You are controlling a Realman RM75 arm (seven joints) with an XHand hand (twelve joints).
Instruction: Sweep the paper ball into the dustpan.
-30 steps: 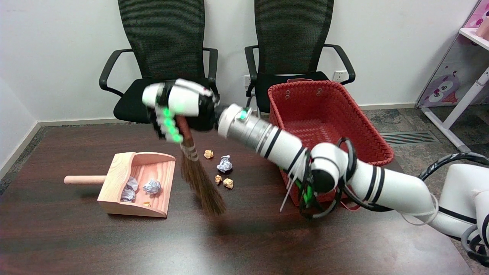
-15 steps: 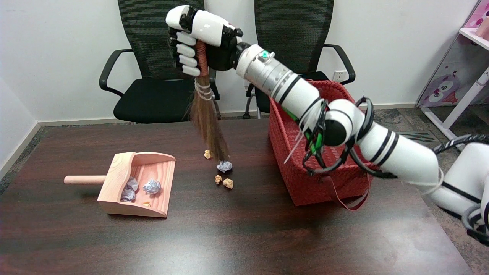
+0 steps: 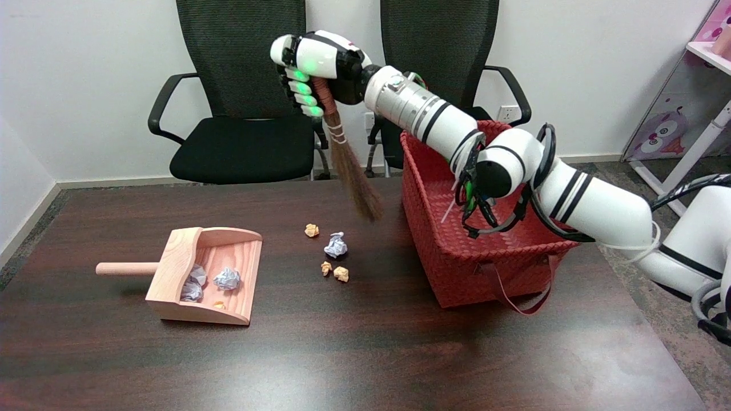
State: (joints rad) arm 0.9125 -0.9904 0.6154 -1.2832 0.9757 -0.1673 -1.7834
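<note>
You have one view only, from a head camera above the near side of the worktop (image 3: pixel 365 354), looking down and across it toward the far wall. It sits at middle range: your frame takes in the whole dark worktop, the two chairs (image 3: pixel 240 114) behind it, and the arm (image 3: pixel 571 200) entering from the lower right.

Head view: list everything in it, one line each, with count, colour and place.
table: one, dark brown, fills foreground
dustpan: one, pale wood, table left, holding grey and tan scraps
grey ball: one, table centre
tan scraps: three, around the grey ball
basket: one, red, table right
chairs: two, black, behind table
shelf: one, white and pink, far right
broom: one, brown, in the air, bristles above the table
right hand: one, white and black, grips the broom
</note>
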